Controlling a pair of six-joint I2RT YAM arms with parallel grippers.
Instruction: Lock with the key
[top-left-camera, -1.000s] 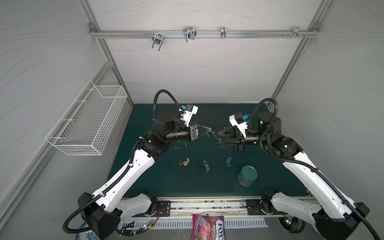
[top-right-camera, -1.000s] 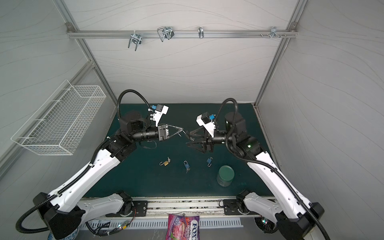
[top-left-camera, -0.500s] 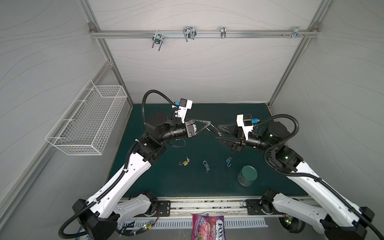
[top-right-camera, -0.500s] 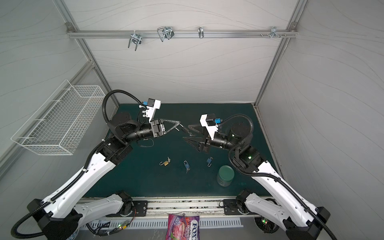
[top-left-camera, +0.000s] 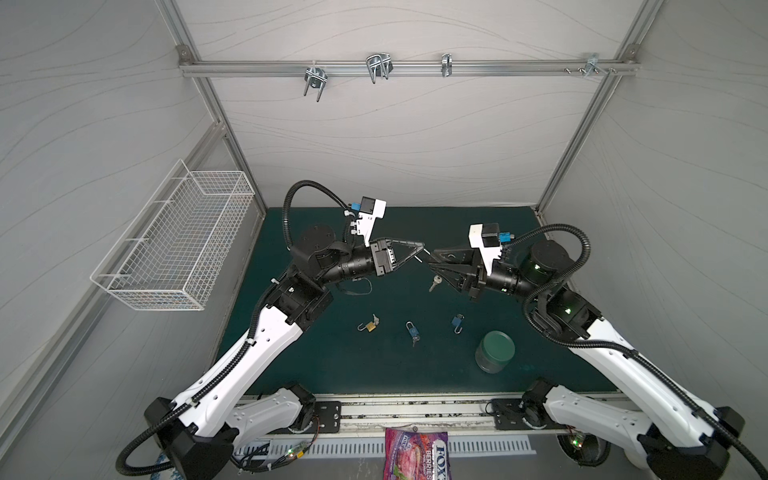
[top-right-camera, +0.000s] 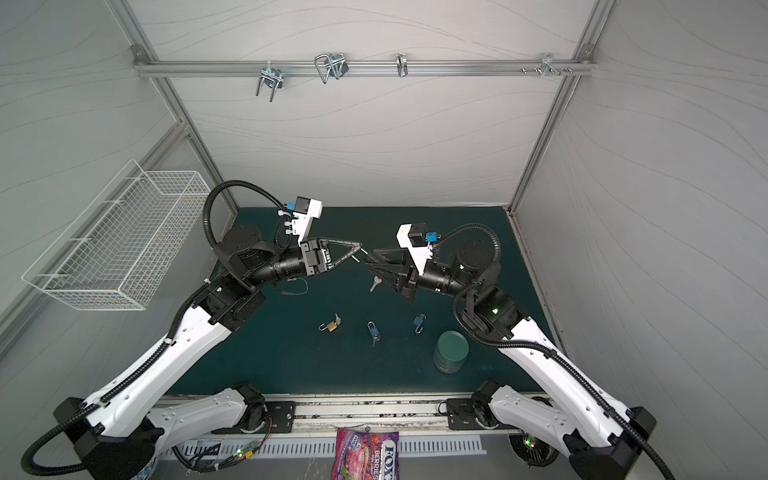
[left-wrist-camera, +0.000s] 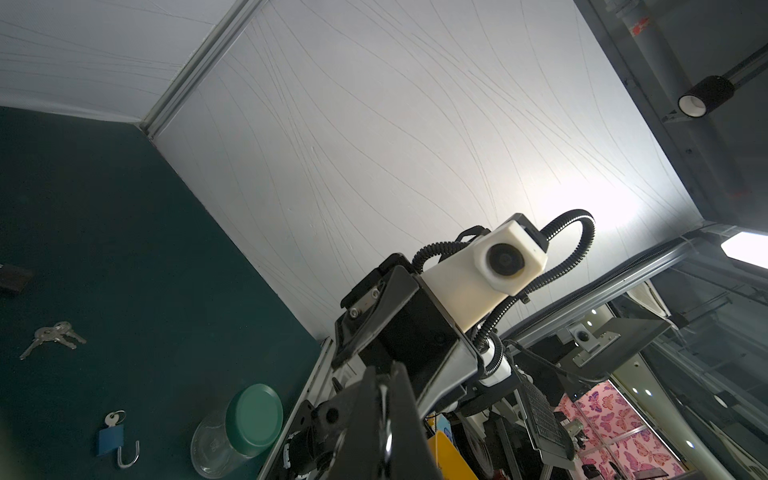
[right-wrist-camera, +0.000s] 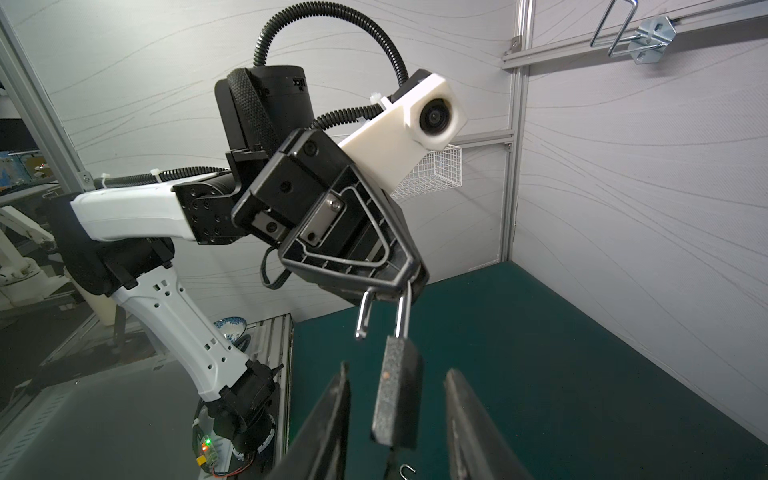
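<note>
Right jaws have narrowed since a second ago; they flank the padlock (right-wrist-camera: 397, 395) body, gap each side, holding nothing. Left jaws pinched tight on its open shackle (right-wrist-camera: 405, 307). Key (top-left-camera: 433, 284) dangles just below right jaws. Likely handover underway; locking not yet begun.

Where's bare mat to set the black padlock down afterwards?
Free: the mat strip along the back wall; the front strip before the rail, left of the jar. Crowded: the middle row, brass padlock, blue padlock, second blue padlock.
</note>
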